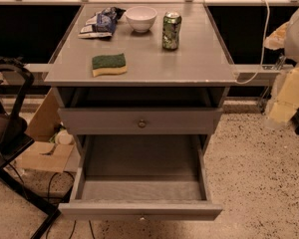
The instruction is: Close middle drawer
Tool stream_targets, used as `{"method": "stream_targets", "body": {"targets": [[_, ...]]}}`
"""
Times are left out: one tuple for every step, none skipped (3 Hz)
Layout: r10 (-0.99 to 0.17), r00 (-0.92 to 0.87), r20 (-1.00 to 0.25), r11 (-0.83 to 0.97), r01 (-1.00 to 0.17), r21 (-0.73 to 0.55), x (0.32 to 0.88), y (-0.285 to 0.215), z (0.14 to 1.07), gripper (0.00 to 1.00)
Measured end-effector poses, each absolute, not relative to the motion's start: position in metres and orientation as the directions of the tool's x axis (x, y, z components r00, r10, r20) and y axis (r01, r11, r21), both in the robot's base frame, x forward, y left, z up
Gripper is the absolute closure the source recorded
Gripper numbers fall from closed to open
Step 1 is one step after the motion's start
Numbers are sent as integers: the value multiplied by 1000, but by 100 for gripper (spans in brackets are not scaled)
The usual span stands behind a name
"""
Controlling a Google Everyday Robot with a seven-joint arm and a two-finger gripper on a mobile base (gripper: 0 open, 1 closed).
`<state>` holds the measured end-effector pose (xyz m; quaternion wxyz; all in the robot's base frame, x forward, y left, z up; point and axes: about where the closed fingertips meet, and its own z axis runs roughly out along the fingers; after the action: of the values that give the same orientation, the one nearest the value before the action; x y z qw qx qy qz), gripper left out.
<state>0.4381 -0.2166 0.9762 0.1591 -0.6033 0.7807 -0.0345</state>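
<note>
The middle drawer is pulled far out toward me. Its long grey tray is open and empty, and its low flat front carries a tiny central knob at the bottom of the view. Above it, the taller-fronted top drawer with a bigger round knob stands slightly out from the cabinet. My arm shows as pale, blurred shapes at the right edge, and my gripper is there, to the right of the cabinet and well apart from the middle drawer.
On the cabinet top lie a green-yellow sponge, a white bowl, a green can and snack bags. A black chair frame and a cardboard box stand at the left. A white cable hangs at the right.
</note>
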Motion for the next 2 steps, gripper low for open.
{"method": "stream_targets", "body": {"targets": [[-953,-221,-207,270,-931,-246,438,-217,976,0],[-954,-242,-175,279,-931,-234,437,-216,951,0]]}}
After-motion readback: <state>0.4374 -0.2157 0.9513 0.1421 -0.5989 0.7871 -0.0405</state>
